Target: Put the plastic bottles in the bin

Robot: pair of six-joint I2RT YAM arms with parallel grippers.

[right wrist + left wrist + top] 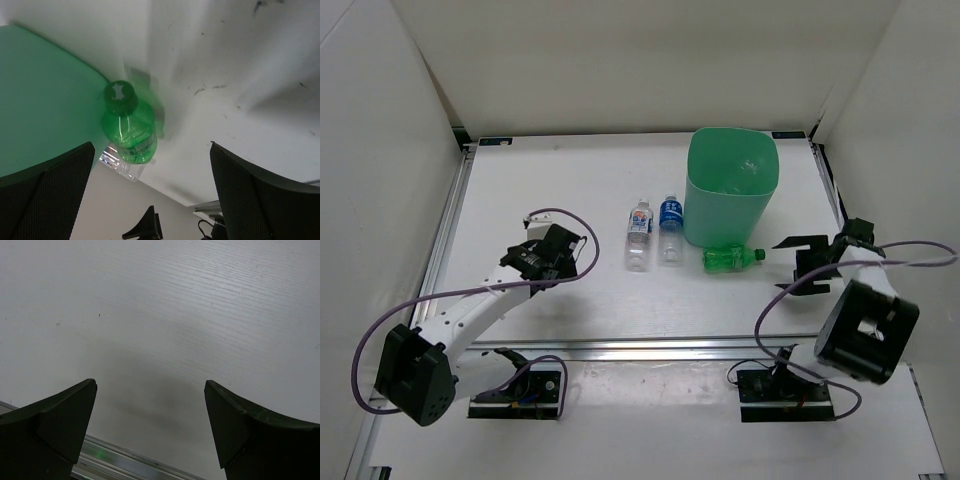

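The mint-green bin stands at the back right of the table; a faint clear bottle shape shows inside it. The green bottle lies on its side at the bin's foot, cap to the right. The blue-label bottle and the white-red-label bottle lie side by side left of the bin. My right gripper is open and empty, just right of the green bottle's cap. In the right wrist view the green bottle lies ahead between the open fingers, beside the bin. My left gripper is open and empty over bare table.
White walls enclose the table on three sides. An aluminium rail runs along the near edge, with cables and arm mounts below it. A clear bottle shows behind the green one in the right wrist view.
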